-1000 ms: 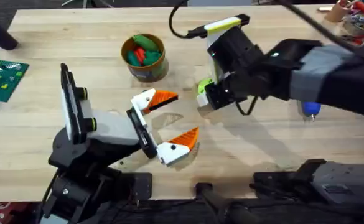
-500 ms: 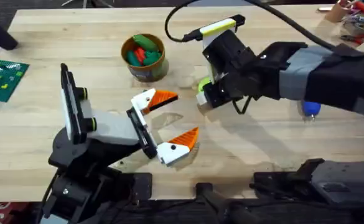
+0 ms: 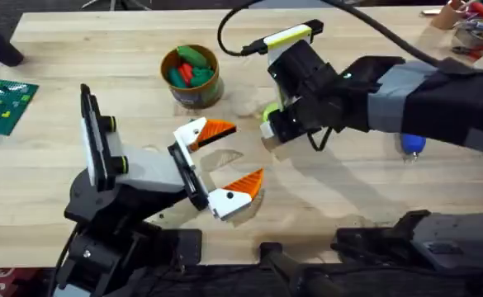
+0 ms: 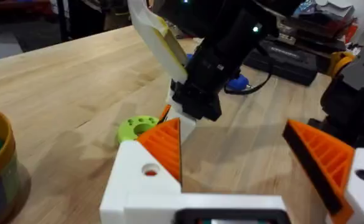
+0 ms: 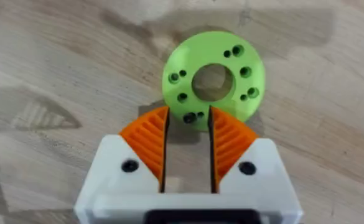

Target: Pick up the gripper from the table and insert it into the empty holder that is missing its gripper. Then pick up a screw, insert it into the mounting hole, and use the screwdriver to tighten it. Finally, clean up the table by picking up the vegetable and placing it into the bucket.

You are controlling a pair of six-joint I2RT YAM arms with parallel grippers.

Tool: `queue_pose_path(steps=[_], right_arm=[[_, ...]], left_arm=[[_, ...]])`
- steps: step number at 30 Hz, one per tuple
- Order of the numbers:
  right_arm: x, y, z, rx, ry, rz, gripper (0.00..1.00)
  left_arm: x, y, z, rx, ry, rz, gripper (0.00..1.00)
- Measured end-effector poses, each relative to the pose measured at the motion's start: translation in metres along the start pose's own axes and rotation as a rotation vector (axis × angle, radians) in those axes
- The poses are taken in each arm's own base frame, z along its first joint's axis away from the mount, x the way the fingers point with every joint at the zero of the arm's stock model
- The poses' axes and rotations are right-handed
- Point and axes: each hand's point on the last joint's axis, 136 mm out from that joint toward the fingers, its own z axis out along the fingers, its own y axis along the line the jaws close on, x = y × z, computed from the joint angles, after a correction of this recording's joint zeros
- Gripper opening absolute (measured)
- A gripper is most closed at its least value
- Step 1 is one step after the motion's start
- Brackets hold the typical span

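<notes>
Green plastic is what matters here: the gripper (image 5: 213,79), a small round piece with holes, lies flat on the wooden bench (image 3: 125,58), a little way from the bucket (image 3: 191,76). The right gripper (image 5: 188,138) is down at it, and its orange pads (image 5: 147,140) are apart over the near rim of the disc. That is not a bite yet, I think. To do this step well, it should squeeze firmly, lift slowly and keep the piece level so it cannot twist or slip out. The left gripper (image 3: 224,157) waits near the middle of the bench with its fingers wide apart, holding nothing. It should stay out of the way. The bucket has vegetables (image 3: 187,66) in it.
</notes>
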Motion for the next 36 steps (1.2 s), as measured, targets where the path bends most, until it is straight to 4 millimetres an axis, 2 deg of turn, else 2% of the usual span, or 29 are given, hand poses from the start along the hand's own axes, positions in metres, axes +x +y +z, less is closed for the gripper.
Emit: queue_pose_path(steps=[4, 11, 29, 32, 36], right_arm=[[0.0, 0.0, 0.0, 0.001, 0.001, -0.001, 0.137], [0.0, 0.0, 0.0, 0.001, 0.001, -0.003, 0.011], [-0.001, -0.001, -0.004, 0.001, 0.001, -0.028, 0.007], [-0.013, 0.001, -0.018, -0.011, -0.048, -0.031, 0.007], [-0.039, 0.004, -0.057, -0.044, -0.18, -0.023, 0.007]], left_arm=[[0.0, 0.0, 0.0, 0.0, 0.0, 0.0, 0.987], [0.0, 0.0, 0.0, 0.0, 0.0, 0.0, 0.987], [0.0, 0.0, 0.0, 0.0, 0.0, 0.0, 0.987], [0.0, 0.0, 0.0, 0.0, 0.0, 0.0, 0.987], [0.0, 0.0, 0.0, 0.0, 0.0, 0.0, 0.987]])
